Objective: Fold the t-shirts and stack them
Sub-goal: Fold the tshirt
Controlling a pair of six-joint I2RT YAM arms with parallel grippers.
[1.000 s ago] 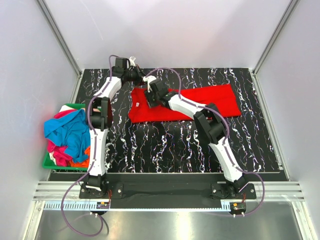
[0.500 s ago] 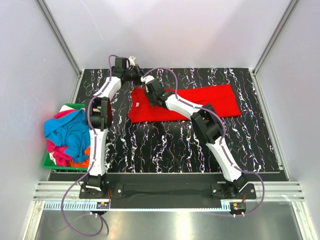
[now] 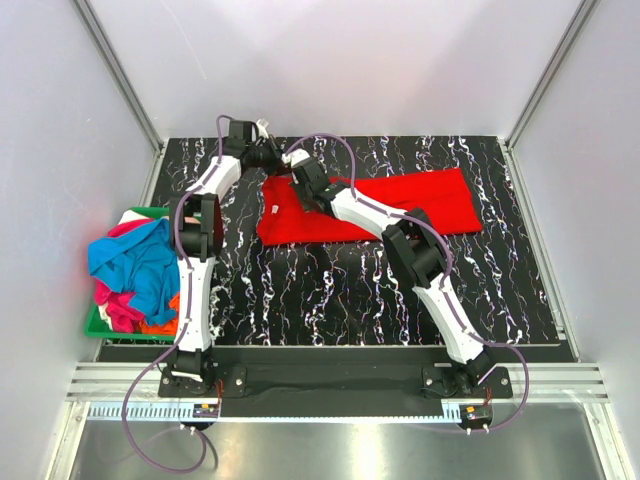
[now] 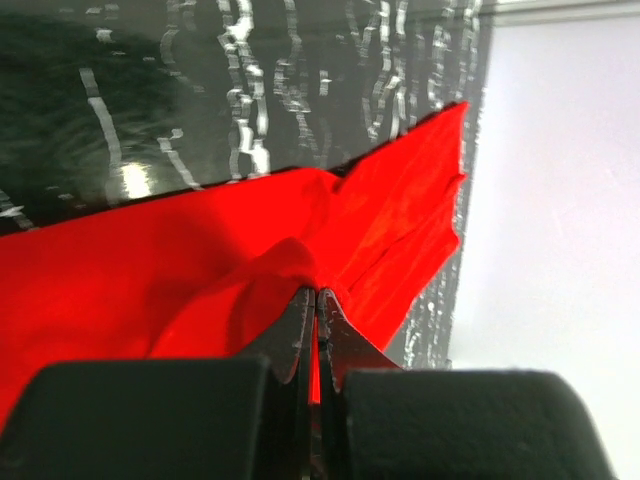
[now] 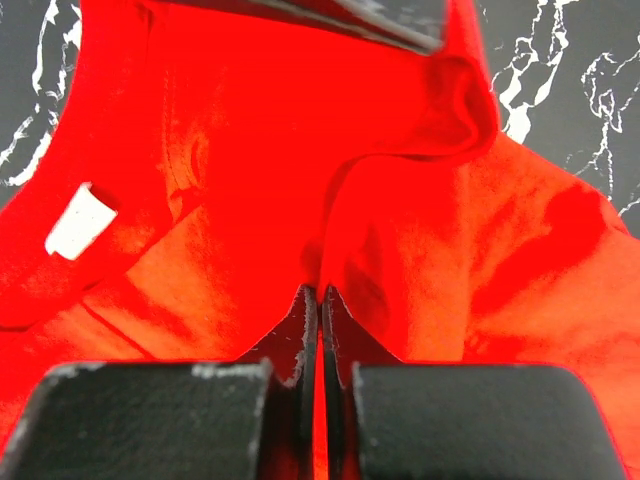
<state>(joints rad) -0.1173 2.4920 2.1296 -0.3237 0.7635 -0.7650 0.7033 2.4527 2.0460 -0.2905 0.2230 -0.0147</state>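
A bright red t-shirt [image 3: 400,205] lies folded lengthwise as a long strip across the far half of the black marbled table. My left gripper [image 3: 272,160] is shut on the shirt's far left corner; red cloth [image 4: 200,260] is pinched between its jaws [image 4: 316,292]. My right gripper [image 3: 300,192] is shut on the red cloth [image 5: 250,180] just right of the collar, whose white label [image 5: 80,220] shows. Blue [image 3: 135,262], pink [image 3: 118,310] and orange [image 3: 158,325] t-shirts lie heaped at the left.
The heap sits in a green basket [image 3: 98,325] off the table's left edge. White walls [image 3: 340,60] with metal posts close the far and side edges. The table [image 3: 340,300] has bare marbled surface in front of the shirt.
Both grippers have barely moved, with the red cloth in them. The shirt's body has hardly moved.
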